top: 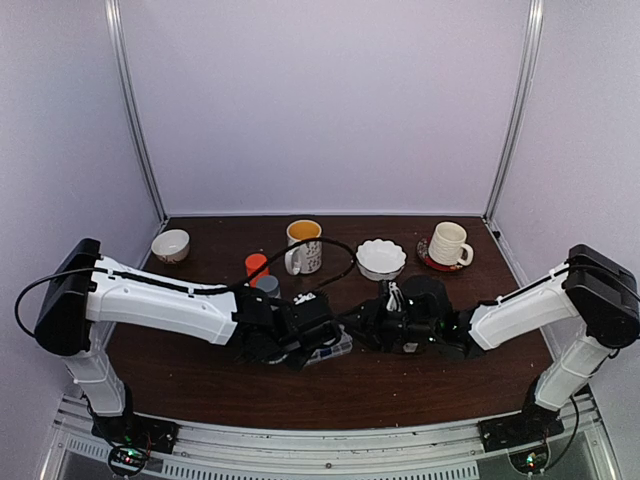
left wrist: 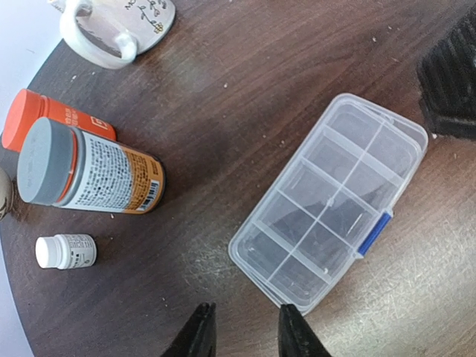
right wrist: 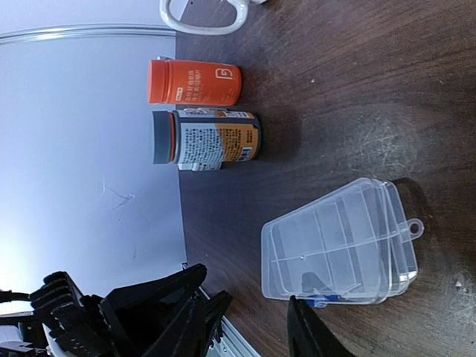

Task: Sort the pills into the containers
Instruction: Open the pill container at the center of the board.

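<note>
- Now leans low over the table (top: 400, 390) with both arms, wrists nearly meeting at mid-table.
- Grips nothing with left gripper (left wrist: 245, 316), fingers slightly apart just short of the box (left wrist: 331, 201).
- Grips nothing with right gripper (right wrist: 260, 301), fingers apart at the box's latch edge.
- Finds box flat between them, lid down.
- Leaves grey-capped bottle (left wrist: 85, 175), orange bottle (left wrist: 44, 123), small white bottle (left wrist: 65, 251) and mug (left wrist: 119, 26) apart, off to one side.
</note>
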`<control>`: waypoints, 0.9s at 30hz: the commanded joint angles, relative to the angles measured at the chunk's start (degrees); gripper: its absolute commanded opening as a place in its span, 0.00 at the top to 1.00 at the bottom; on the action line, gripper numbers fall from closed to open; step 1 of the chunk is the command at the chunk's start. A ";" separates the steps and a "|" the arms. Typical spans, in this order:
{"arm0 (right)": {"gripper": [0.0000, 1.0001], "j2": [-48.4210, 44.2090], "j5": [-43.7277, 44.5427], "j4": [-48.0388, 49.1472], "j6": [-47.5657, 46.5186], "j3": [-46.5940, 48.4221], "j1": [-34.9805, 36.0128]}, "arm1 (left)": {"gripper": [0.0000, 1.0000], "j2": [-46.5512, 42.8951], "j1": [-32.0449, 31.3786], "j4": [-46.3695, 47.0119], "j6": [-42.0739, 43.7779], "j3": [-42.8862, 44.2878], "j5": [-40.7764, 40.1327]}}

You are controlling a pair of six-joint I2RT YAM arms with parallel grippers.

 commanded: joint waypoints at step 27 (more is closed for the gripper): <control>0.32 7.33 0.13 12.12 2.71 -3.21 -0.14 | 0.21 -5.07 2.38 7.92 10.01 -5.51 10.97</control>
